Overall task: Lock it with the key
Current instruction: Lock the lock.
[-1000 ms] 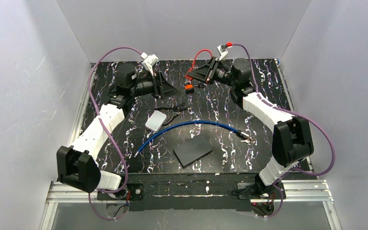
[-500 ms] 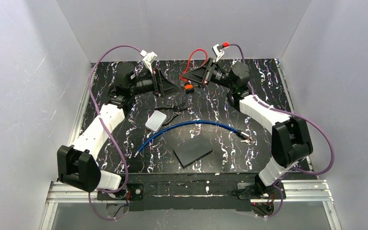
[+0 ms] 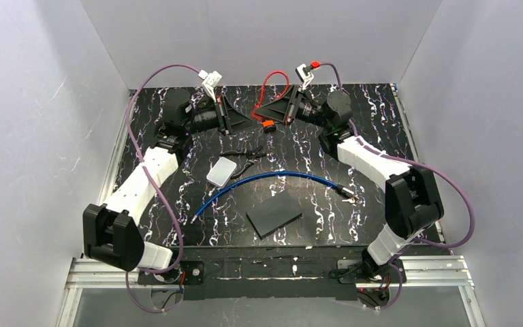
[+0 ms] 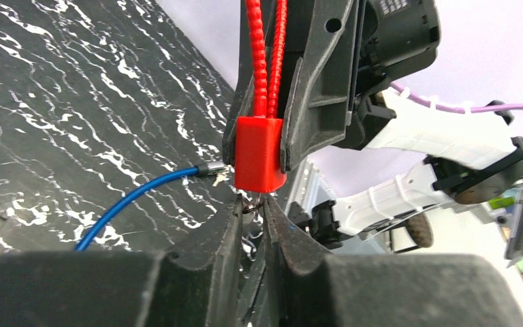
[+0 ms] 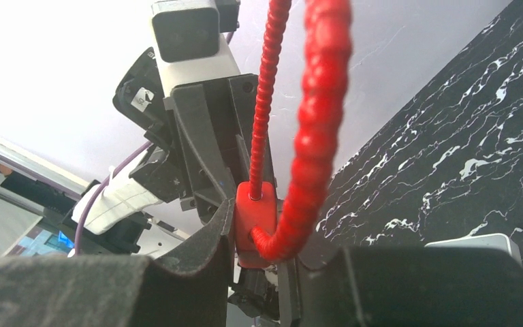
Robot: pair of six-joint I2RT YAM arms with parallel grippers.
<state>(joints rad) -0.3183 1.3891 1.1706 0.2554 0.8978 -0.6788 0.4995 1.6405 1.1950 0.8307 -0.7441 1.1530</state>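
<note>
A long blue cable with dark metal ends lies curved on the black mat mid-table; one end shows in the left wrist view point(image 4: 143, 194). At the back, my right gripper point(image 3: 264, 116) is shut on the lock, a red block point(image 5: 253, 211) that carries a beaded red loop point(image 5: 317, 102). My left gripper point(image 4: 252, 204) faces it from the left, its jaws nearly together just under the red block point(image 4: 259, 153). A small metal piece with a wire ring, seemingly the key point(image 4: 253, 202), sits pinched between its fingertips.
A small white box point(image 3: 221, 172) and a dark plier-like tool point(image 3: 248, 155) lie left of centre. A flat black slab point(image 3: 274, 214) rests near the front. White walls close in the mat on three sides.
The right gripper has moved the red block and loop to the left. The left gripper has stayed nearly still.
</note>
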